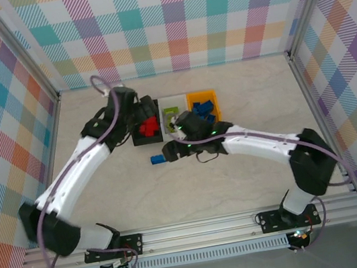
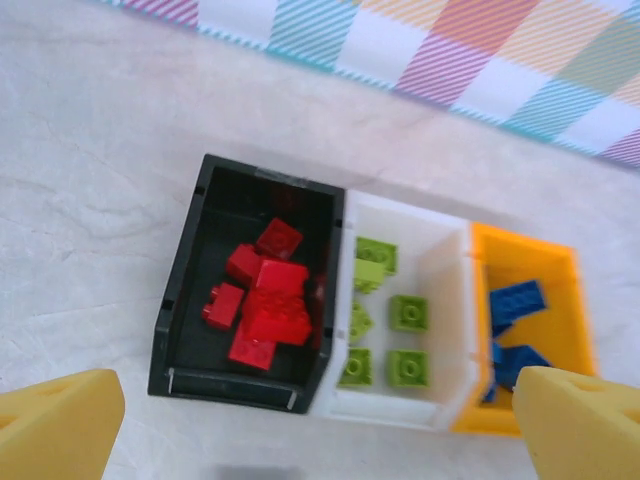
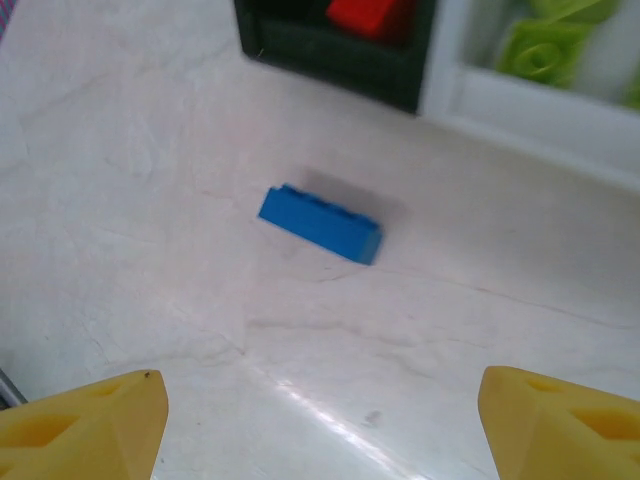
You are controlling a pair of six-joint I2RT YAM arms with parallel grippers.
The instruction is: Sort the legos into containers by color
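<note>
Jaws of both grippers stand wide apart, empty. From above, the left gripper (image 1: 138, 116) hangs over the black bin (image 1: 147, 139). The right gripper (image 1: 168, 152) is just beside a lone blue brick (image 1: 156, 159) on the table (image 1: 239, 90), nearer than the bins.

Left wrist: red bricks (image 2: 265, 300) in the black bin, green bricks (image 2: 390, 320) in the white bin (image 2: 440, 250), blue bricks (image 2: 518, 300) in the orange bin (image 2: 570, 300).

Right wrist: the blue brick lies flat, long axis roughly left to right, slightly skewed.

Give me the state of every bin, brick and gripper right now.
Black plastic bin: upright, holding red studded bricks.
White plastic bin: upright, holding lime green bricks.
Orange-yellow plastic bin: upright, holding blue bricks.
Loose blue brick: lying on the table, unsorted.
Left gripper: open, empty.
Right gripper: open, empty, over the loose brick.
</note>
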